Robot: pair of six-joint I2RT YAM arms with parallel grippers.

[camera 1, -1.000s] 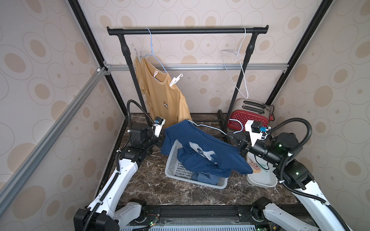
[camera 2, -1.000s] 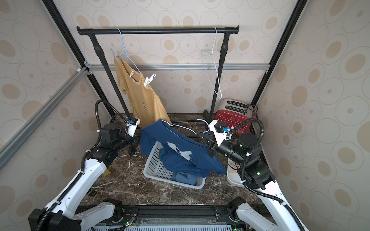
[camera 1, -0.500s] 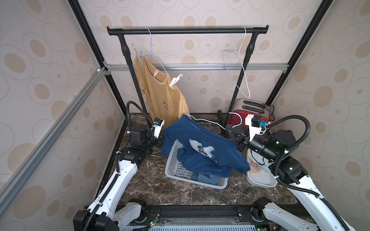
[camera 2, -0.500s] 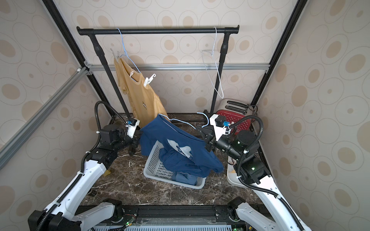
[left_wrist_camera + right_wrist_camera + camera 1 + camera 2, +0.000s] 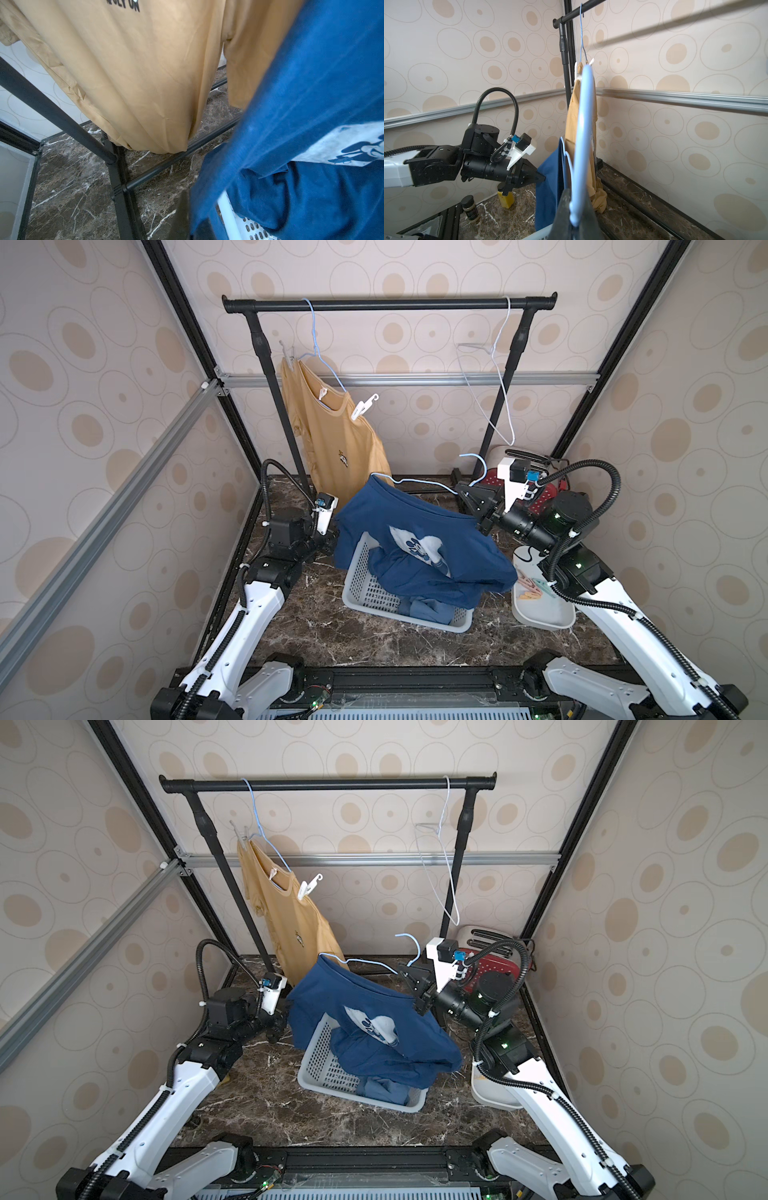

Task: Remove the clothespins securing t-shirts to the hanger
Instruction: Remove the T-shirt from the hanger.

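Right gripper (image 5: 574, 211) is clamped tight on the thin, glossy pale-blue wire hanger (image 5: 583, 116). The left gripper (image 5: 540, 178) is pinched shut on the edge of the soft navy t-shirt (image 5: 415, 514) draped off it, which sags into a perforated plastic basket (image 5: 360, 572). Behind that, the mustard t-shirt (image 5: 332, 435) hangs from the black rail (image 5: 390, 304) with a white hook-tipped clothespin (image 5: 363, 406) clipped at its shoulder. Pastel clothespins (image 5: 530, 585) lie in a white tray (image 5: 544, 620) on the marbled tabletop (image 5: 332, 635).

Bright, even light leaves only faint shadows on the wallpaper (image 5: 675, 62), while the close blue hanger (image 5: 583, 124) and blue shirt (image 5: 311, 104) look blurred in wrist views.
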